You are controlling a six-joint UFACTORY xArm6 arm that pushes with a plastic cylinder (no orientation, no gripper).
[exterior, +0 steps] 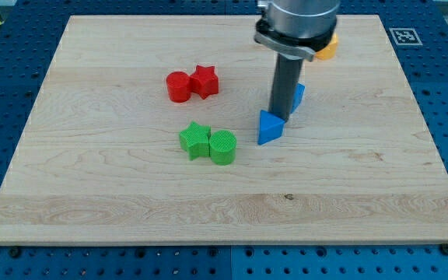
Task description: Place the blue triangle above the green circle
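Note:
The blue triangle (268, 128) lies on the wooden board right of centre. The green circle (223, 147) lies to its lower left, about a block's width away. My tip (277, 118) stands at the triangle's upper right edge, touching or nearly touching it. The rod rises from there to the arm's silver and black head at the view's top.
A green star (195, 140) touches the green circle's left side. A red circle (179, 86) and a red star (204, 81) sit together at upper left. A second blue block (298, 96) shows partly behind the rod. A yellow block (328, 49) peeks out beside the arm's head.

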